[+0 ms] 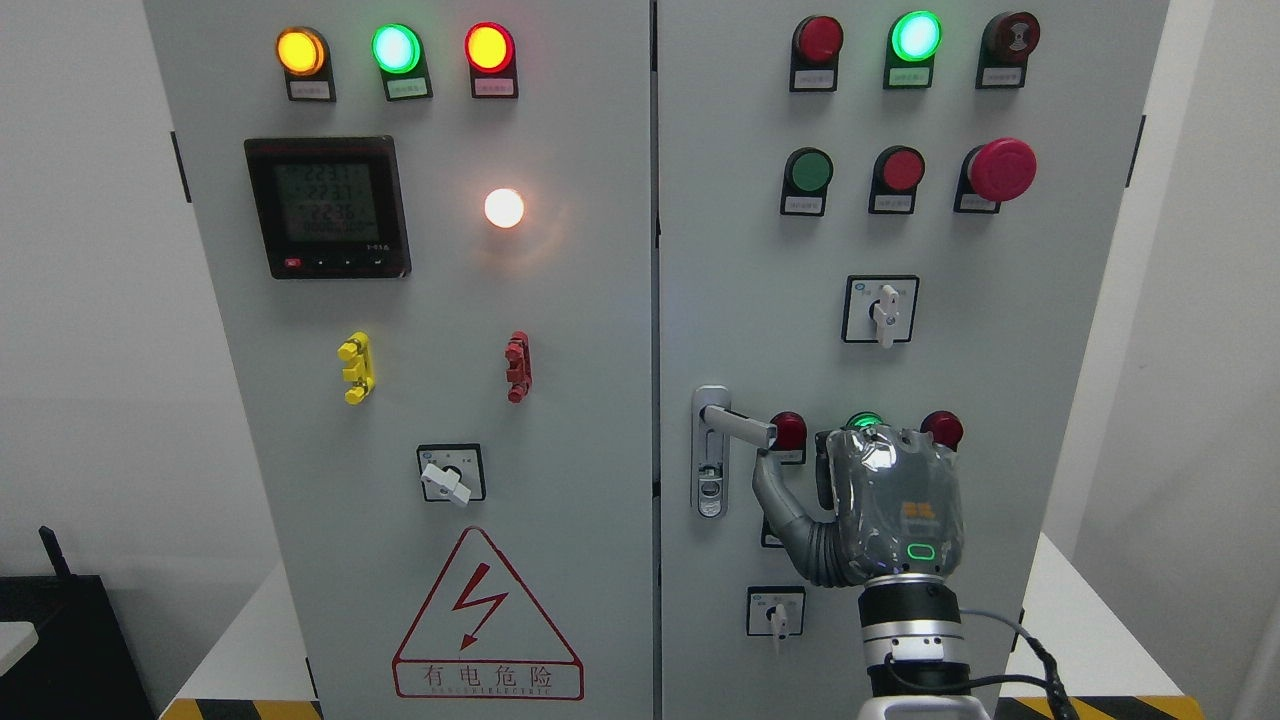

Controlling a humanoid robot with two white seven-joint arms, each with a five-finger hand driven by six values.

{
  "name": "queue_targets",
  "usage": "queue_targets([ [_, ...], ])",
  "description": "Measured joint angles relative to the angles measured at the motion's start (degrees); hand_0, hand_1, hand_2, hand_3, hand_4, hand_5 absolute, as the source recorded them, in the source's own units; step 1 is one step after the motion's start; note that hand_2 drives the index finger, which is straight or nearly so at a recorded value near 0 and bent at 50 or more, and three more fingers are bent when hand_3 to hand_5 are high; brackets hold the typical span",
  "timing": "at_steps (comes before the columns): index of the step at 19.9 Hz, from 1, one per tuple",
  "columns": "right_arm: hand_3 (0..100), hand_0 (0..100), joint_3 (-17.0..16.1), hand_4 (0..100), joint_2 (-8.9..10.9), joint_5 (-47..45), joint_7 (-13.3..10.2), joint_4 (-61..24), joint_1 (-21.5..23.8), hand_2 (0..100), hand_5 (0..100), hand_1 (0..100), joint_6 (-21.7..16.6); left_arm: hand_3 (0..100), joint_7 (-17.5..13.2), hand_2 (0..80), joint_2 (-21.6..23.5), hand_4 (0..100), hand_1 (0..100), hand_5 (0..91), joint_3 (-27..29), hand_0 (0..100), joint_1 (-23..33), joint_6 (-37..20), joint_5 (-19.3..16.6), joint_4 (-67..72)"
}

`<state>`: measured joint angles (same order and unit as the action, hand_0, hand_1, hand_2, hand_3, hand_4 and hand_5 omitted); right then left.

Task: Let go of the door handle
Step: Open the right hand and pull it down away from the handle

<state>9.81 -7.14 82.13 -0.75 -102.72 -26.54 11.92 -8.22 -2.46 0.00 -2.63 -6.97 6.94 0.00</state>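
The silver door handle (738, 426) sits on the right cabinet door (1000, 300), near its left edge. Its lever points right and slightly down from a tall lock plate (709, 480). My right hand (890, 500) comes up from the bottom edge, with its back toward the camera, to the right of the lever. Its thumb (775, 495) stretches up and left, and its tip is just under the lever's free end. The lever is not inside the hand. The other fingers are hidden behind the palm. My left arm is out of view.
Around the hand are a red button (788, 431), a green lit button (864, 420), a red button (942, 428) and a rotary switch (776, 611). A selector switch (881, 310) and an emergency stop (1002, 169) are above. The left door (420, 400) has a meter (328, 207) and a warning triangle (487, 620).
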Motion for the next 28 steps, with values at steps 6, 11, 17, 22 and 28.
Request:
queue_targets([
  [6,87,50,-0.83,75,0.93,-0.58,-7.24,-4.25,7.84,59,72,15,-7.39,0,0.00,0.0,0.00,0,39,0.0,0.00,12,0.03,0.01,0.00,0.00],
  [11,10,51,-3.62,1,1.55,-3.46,-9.92,-8.53,15.43,0,0,9,-13.97,0,0.00,0.0,0.00,0,39,0.0,0.00,12,0.02,0.01,0.00,0.00],
  [17,0,49,-6.95,0,2.09,-9.06,-10.27,-11.76,19.16,0,0,6,-17.51,0,0.00,0.0,0.00,0,39,0.0,0.00,12,0.00,0.02,0.00,0.00],
  [22,2,47,-9.13,0,2.33,-11.40,-10.30,-13.49,20.30,0,0,7,-17.90,0,0.00,0.0,0.00,0,39,0.0,0.00,12,0.00,0.04,0.00,0.00],
  [28,3,46,-10.45,0,2.38,-12.53,-9.90,-14.77,20.77,0,0,8,-18.35,0,0.00,0.0,0.00,0,39,0.0,0.00,12,-0.01,0.41,0.00,0.00],
])
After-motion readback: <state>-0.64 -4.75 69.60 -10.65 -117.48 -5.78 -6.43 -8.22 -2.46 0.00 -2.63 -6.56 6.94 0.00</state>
